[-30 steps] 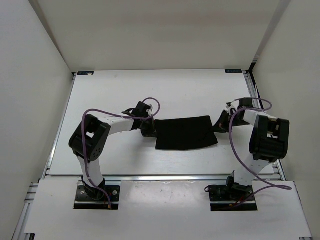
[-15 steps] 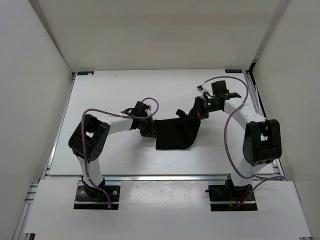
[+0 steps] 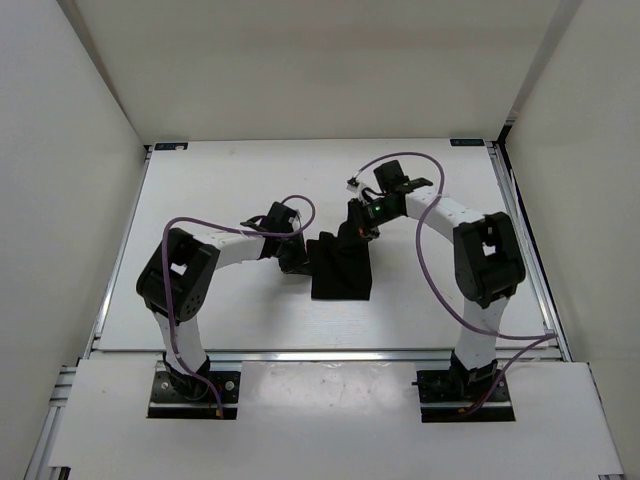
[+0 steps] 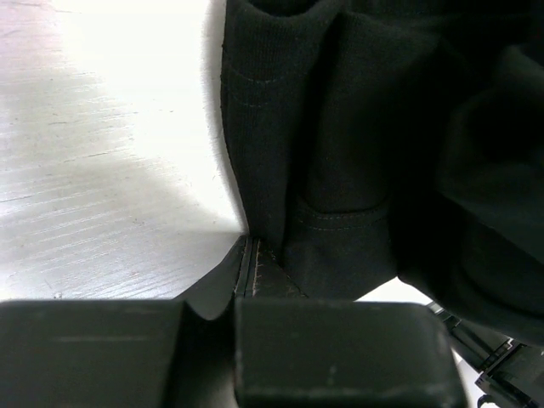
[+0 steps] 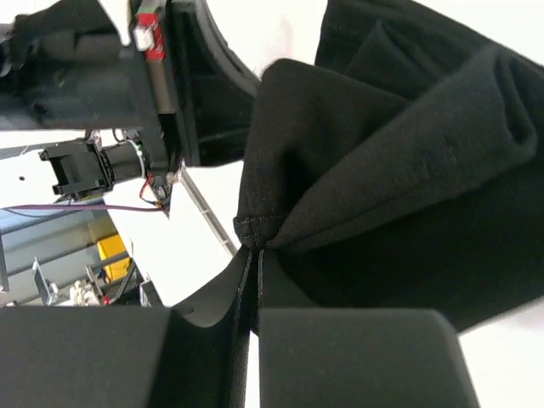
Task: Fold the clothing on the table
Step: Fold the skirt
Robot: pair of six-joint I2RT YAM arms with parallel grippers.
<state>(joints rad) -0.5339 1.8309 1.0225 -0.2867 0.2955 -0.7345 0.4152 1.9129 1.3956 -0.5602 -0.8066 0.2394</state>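
Two arms, both on the clothing [image 3: 340, 270].

Top view:
- The black garment lies mid-table [image 3: 220, 190], bunched into a narrow, roughly square heap between the arms.
- The left gripper [image 3: 297, 262] sits low at the heap's left edge, touching it.
- The right gripper [image 3: 358, 232] is at the heap's far right corner, with fabric drawn up to it in a dark peak. Its forearm reaches in from the right, bent across.
- A purple cable [image 3: 300, 205] loops above each wrist.

Left wrist view:
- The left gripper [image 4: 248, 259] has its fingers pressed together, no gap showing, with a thin edge of clothing [image 4: 340, 127] nipped between the tips.
- A stitched hem runs down toward the pinch.
- Fabric stands in vertical folds ahead and fills the right side. Bare white table [image 4: 102, 170] shows to the left.

Right wrist view:
- The right gripper [image 5: 253, 259] has its fingers likewise closed tight, on a hemmed corner of the clothing [image 5: 408, 195].
- From the pinch the cloth fans out in broad folds to the right.
- Upper left, black arm hardware sits close beside the fabric. Cannot tell whether they touch.
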